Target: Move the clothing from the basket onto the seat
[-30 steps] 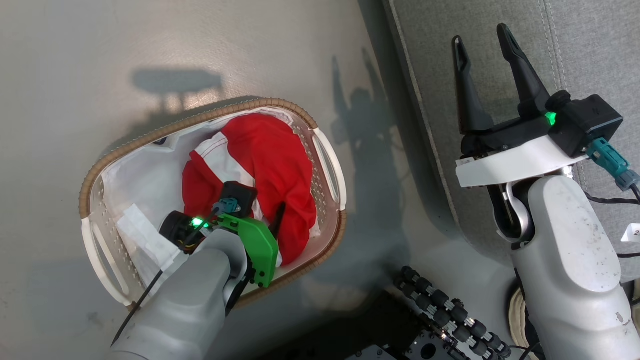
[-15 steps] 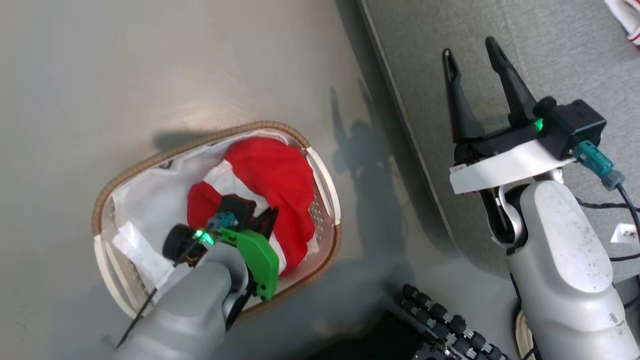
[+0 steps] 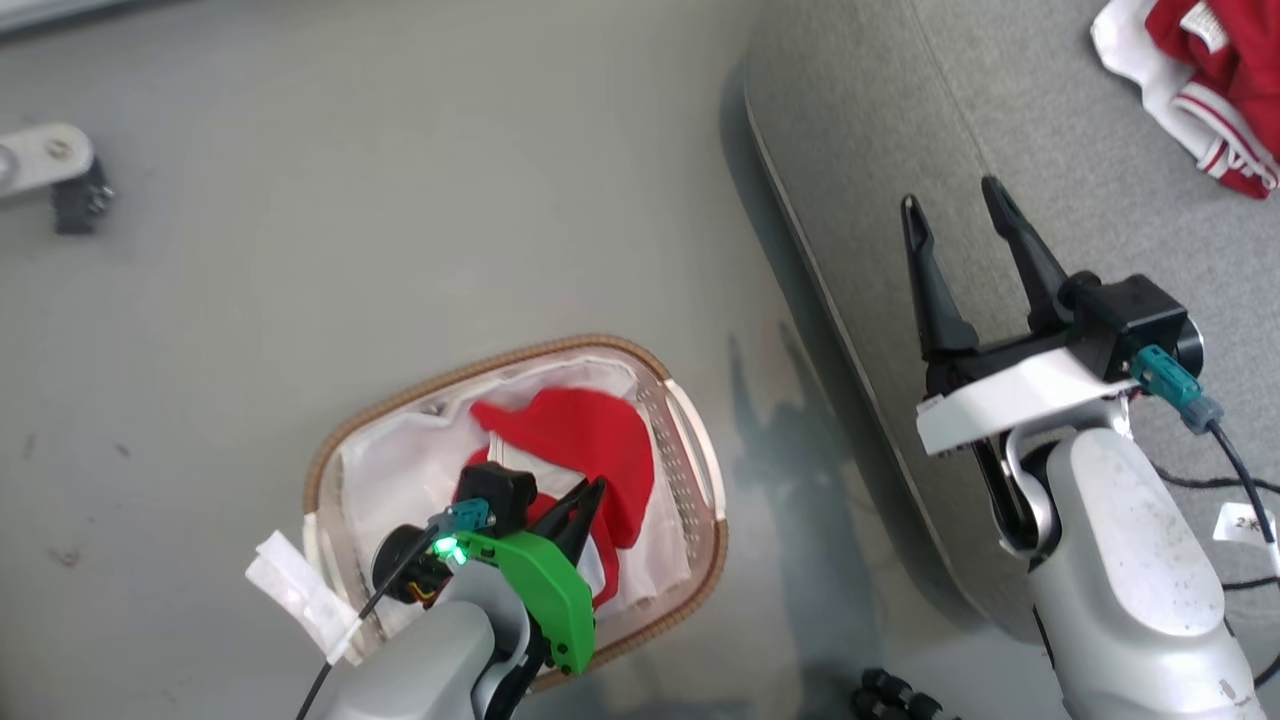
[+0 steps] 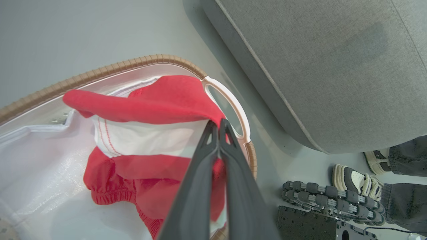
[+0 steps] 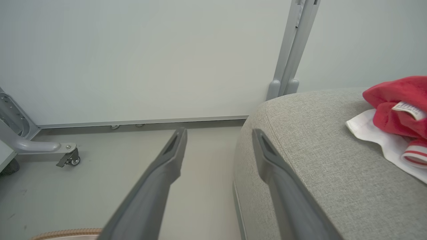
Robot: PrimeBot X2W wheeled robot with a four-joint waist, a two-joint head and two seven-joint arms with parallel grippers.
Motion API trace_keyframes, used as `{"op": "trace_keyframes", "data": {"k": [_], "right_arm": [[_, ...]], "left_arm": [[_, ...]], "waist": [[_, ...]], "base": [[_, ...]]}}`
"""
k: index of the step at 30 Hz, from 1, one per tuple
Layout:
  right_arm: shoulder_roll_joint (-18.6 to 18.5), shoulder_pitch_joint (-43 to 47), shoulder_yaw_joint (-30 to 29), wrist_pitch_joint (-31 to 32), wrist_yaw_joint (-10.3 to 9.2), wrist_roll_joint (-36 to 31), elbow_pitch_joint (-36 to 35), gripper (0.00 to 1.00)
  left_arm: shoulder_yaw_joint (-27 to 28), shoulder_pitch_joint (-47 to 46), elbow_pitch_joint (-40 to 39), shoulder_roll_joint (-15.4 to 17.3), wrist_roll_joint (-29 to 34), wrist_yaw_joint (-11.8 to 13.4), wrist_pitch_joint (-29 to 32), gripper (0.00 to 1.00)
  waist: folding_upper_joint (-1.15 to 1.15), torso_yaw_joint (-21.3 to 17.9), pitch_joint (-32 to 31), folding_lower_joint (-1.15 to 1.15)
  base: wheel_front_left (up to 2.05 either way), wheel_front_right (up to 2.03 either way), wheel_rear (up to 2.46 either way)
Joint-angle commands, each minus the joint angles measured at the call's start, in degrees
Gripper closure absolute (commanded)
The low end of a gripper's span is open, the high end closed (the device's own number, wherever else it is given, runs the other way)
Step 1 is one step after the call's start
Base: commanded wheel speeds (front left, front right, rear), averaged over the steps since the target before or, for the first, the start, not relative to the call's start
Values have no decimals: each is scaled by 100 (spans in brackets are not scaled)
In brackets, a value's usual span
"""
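Left gripper [image 3: 585, 497] is down in the basket [image 3: 692, 430], jaws pressed together at the tips and pinching a fold of the red garment [image 3: 590, 440]. In the left wrist view the left gripper [image 4: 217, 124] has the red garment [image 4: 166, 100] pulled up into a ridge toward the tips, with a white panel and the elastic hem hanging below. The rest of it lies on the liner [image 4: 33, 166] inside the basket [image 4: 116, 66]. The basket stands on the floor [image 3: 400, 200], just beside the seat [image 3: 900, 120] but not touching it. Right gripper [image 3: 950, 195] hangs over the seat's near edge, jaws wide apart with nothing between them. In the right wrist view the right gripper [image 5: 219, 132] straddles the seat [image 5: 300, 150] edge, one finger over floor and one over fabric. Another garment [image 3: 1210, 60], red with white trim, lies bunched on the seat well away from the right gripper, also seen at [image 5: 397, 96]. A caster leg [image 5: 66, 153] stands on the floor by the wall. A person's shoe [image 4: 353, 176] is near the seat [image 4: 317, 66] corner.
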Motion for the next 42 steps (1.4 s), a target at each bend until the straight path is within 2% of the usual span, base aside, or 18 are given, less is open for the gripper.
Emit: {"op": "trace_keyframes", "data": {"k": [1,10,20,27,37,42], "right_arm": [[-59,155,-16,-9,-6,-43,41,0],[-186,694,-32,-9,-6,-6,203,0],[-217,1288,-23,-9,-6,-26,320,0],[-217,1579,62,-9,-6,5,432,0],[-243,1927,247,-9,-6,47,574,0],[-264,1966,668,-9,-6,51,644,0]], "left_arm": [[138,165,-104,29,110,-17,-19,100],[1028,964,-916,32,788,-17,-21,100],[2001,1524,-1929,-14,1518,-17,-22,100],[2508,1590,-2526,-25,1829,-17,-21,100],[3126,1208,-3231,-82,2122,-17,-21,100],[3237,1072,-3337,-99,2217,-17,-21,100]], "waist": [[0,440,-733,0],[0,765,-1607,0],[0,1026,-2202,0],[0,1095,-2508,0],[0,1183,-2745,0],[0,1226,-2747,0]], "base": [[0,0,0],[0,0,0],[0,0,0],[0,0,0],[0,0,0],[0,0,0]]}}
